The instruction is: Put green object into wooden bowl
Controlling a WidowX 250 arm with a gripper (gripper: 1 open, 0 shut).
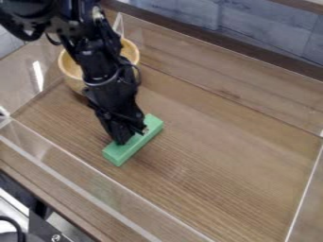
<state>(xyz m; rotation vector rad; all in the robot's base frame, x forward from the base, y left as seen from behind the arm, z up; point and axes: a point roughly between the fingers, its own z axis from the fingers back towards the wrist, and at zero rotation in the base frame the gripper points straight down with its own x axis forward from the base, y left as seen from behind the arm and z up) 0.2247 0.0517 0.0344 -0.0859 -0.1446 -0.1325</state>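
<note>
The green block (132, 148) lies flat on the wooden table (214, 142), left of the middle of the scene. It lies aslant, with one end toward the near left and the other toward the far right. My gripper (127, 135) is right at its far left part, pointing down, and its dark body covers some of the block. The fingers are closed together, but I cannot tell whether they pinch the block or only press on it or beside it. The block is outside of the wooden bowl (130, 78).

The bowl stands farther away, toward the far left, behind my arm (78, 26), which hides much of it. I see its pale rim at both sides of the arm, but its inside I cannot see well. My arm comes in from the far left. In the near left corner there are black cables (28, 210), and beyond the far edge of the table is a blue-grey surface (271, 28)
</note>
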